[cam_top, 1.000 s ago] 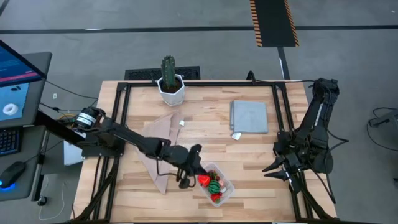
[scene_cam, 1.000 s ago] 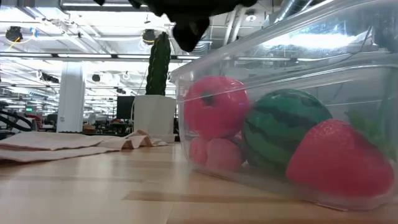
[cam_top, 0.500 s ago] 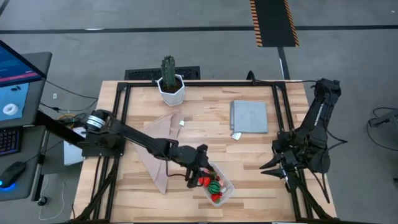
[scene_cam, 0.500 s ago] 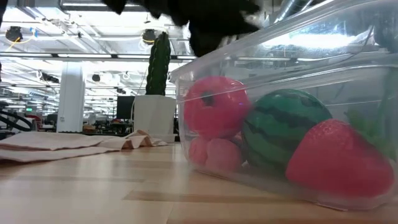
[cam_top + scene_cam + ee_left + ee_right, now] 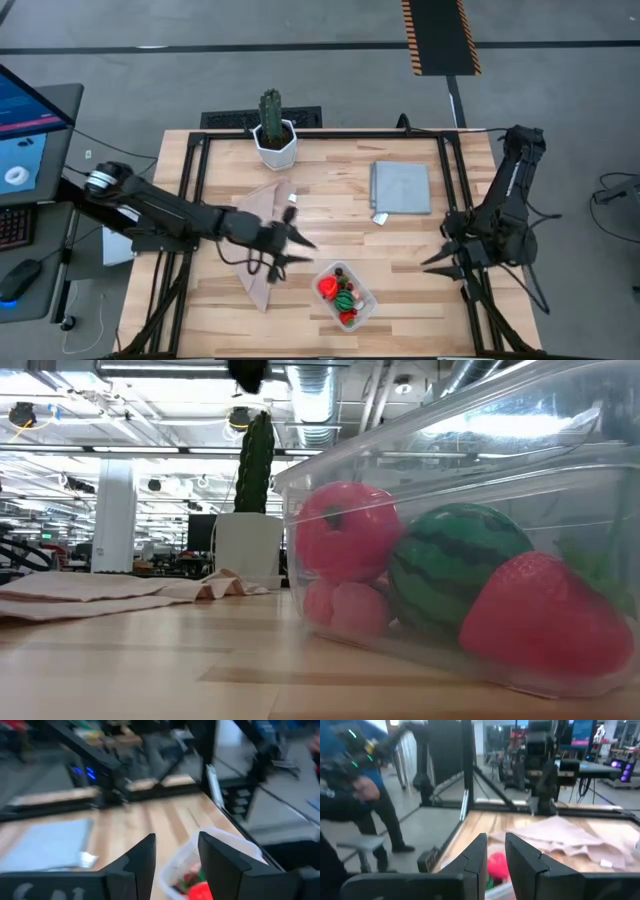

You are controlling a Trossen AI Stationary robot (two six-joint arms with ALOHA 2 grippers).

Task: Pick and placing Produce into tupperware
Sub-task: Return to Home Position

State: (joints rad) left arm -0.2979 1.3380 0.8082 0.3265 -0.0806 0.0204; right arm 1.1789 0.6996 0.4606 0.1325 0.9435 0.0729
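The tupperware [image 5: 371,302] sits low and centre in the high view, near the table's bottom edge. It holds the produce [image 5: 340,293]: red pieces, a green striped ball [image 5: 347,297] and a dark berry. The left gripper [image 5: 298,243] hangs up and to the left of it, apart from it, over the right edge of a beige cloth [image 5: 255,215], its fingers spread and empty. The right gripper [image 5: 432,264] waits at the right side, fingers slightly parted, holding nothing.

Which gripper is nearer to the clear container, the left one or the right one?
Left. The left gripper hovers close beside the container. The right gripper hangs farther off, near the right edge of the table.
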